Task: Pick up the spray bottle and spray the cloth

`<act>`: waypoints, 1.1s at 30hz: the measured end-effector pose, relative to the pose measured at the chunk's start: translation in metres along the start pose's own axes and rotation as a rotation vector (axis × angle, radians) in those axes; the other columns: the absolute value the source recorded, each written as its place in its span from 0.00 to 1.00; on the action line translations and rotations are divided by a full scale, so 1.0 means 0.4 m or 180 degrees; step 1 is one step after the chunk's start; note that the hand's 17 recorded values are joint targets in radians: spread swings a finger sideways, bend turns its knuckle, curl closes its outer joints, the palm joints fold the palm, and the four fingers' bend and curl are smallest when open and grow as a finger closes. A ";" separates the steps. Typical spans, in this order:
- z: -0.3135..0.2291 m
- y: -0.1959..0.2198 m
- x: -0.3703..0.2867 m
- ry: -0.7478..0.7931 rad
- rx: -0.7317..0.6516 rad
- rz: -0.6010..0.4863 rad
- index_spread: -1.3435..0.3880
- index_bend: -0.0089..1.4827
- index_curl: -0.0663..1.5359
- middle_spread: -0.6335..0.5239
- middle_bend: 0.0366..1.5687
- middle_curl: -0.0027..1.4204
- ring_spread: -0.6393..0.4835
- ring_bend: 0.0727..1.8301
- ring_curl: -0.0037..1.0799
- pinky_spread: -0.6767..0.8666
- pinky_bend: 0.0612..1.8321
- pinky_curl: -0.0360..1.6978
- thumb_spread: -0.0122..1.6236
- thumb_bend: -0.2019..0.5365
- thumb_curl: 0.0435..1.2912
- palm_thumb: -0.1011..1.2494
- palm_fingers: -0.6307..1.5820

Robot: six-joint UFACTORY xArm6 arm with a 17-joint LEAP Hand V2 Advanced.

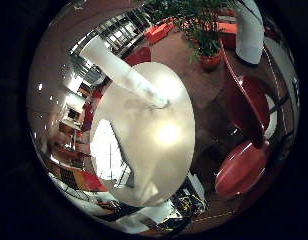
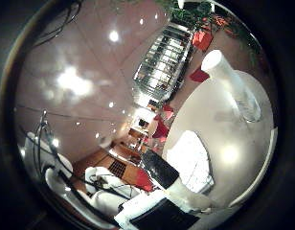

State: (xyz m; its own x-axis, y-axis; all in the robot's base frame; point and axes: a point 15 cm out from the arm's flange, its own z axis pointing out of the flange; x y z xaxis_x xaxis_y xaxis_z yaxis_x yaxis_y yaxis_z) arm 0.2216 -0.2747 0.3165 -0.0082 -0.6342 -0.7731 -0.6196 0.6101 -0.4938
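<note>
Hand [image 2: 157, 206] apart from the tall white plastic spray bottle [image 1: 125, 73], holding nothing; finger spread impossible to tell. Best closed in squarely round the bottle's body, clear of the white folded cloth [image 2: 191, 160] beside it on the round white bench [image 1: 174, 165].

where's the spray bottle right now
The spray bottle stands upright on the round white table, near its edge, apart from the white cloth lying flat closer to the robot hand. Both palm views show it untouched.
</note>
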 end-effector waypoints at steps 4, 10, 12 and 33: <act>-0.004 -0.002 0.053 -0.0143 0.0170 0.0132 0.67 0.10 0.20 0.71 0.11 0.25 0.78 0.21 0.23 0.71 0.26 0.19 0.67 0.24 0.20 0.45 0.29; 0.009 -0.011 0.126 -0.0369 0.0362 0.0343 0.69 0.10 0.20 0.71 0.12 0.25 0.77 0.22 0.24 0.70 0.25 0.19 0.68 0.25 0.21 0.48 0.30; 0.007 -0.018 0.148 -0.0405 0.0390 0.0402 0.69 0.10 0.20 0.70 0.12 0.25 0.77 0.22 0.24 0.70 0.24 0.19 0.68 0.25 0.21 0.49 0.31; 0.189 -0.101 0.126 -0.0667 0.0238 0.0557 0.71 0.11 0.20 0.71 0.14 0.25 0.77 0.22 0.24 0.72 0.24 0.19 0.68 0.24 0.21 0.49 0.32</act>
State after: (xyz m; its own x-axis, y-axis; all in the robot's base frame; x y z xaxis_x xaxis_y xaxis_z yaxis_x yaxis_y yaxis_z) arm 0.3055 -0.2952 0.2673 0.0574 -0.4087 -0.9108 -0.5634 0.7400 -0.3675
